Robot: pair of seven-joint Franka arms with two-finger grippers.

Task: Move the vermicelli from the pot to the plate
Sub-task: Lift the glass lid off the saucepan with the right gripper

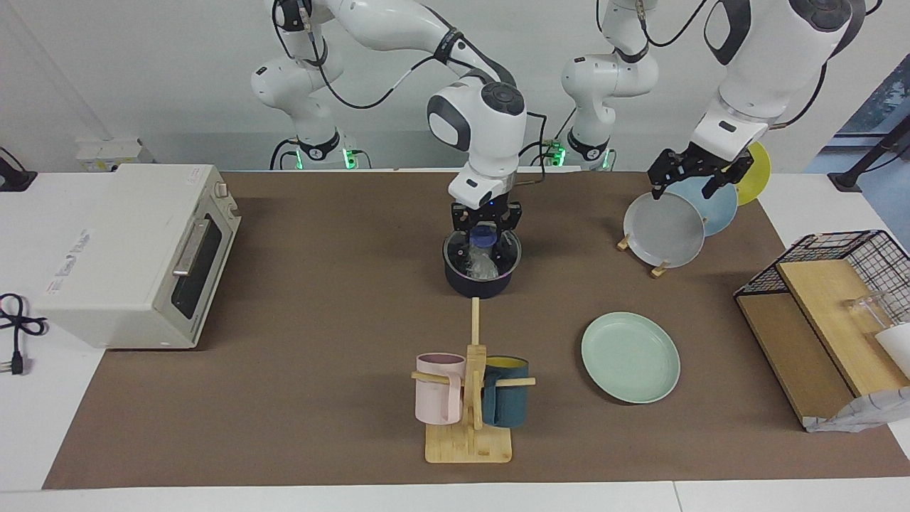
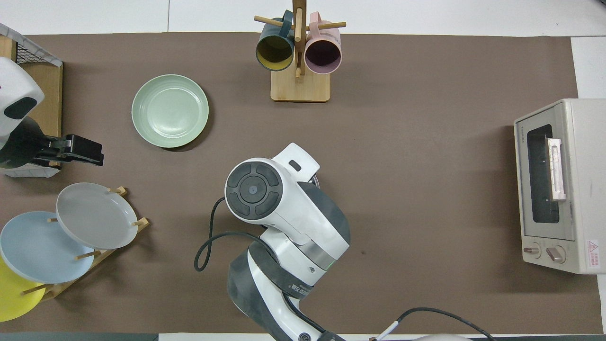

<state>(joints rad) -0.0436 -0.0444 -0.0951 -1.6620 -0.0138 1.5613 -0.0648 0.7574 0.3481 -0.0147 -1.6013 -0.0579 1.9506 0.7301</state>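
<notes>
Vermicelli [image 1: 482, 266] sits inside the pot [image 1: 478, 283], mid-table, a clear whitish bundle against the black interior. Right gripper [image 1: 485, 240] is just above the pot, directly over the bundle; its fingers are on either side of something blue, but I can't tell whether they are pinching anything or just spread. In the overhead view the right arm's wrist hides the pot completely.

Pot handle is not clearly readable; a blue patch shows between the fingers.

Plate [image 1: 630, 357] lies flat on the brown mat, farther from the robots than the pot and toward the left arm's end, well apart from it. It is bare.

Mug tree [image 1: 472, 398] with a pink mug [image 1: 439, 388] and a teal mug [image 1: 505, 401] stands farther from the robots than the pot.

Left gripper [image 1: 691, 182] waits over the dish rack [image 1: 657, 270] holding grey, blue and yellow plates; fingers spread, holding nothing.

Toaster oven [image 1: 138, 254] is at the right arm's end, wire basket [image 1: 846, 284] at the left arm's end.
</notes>
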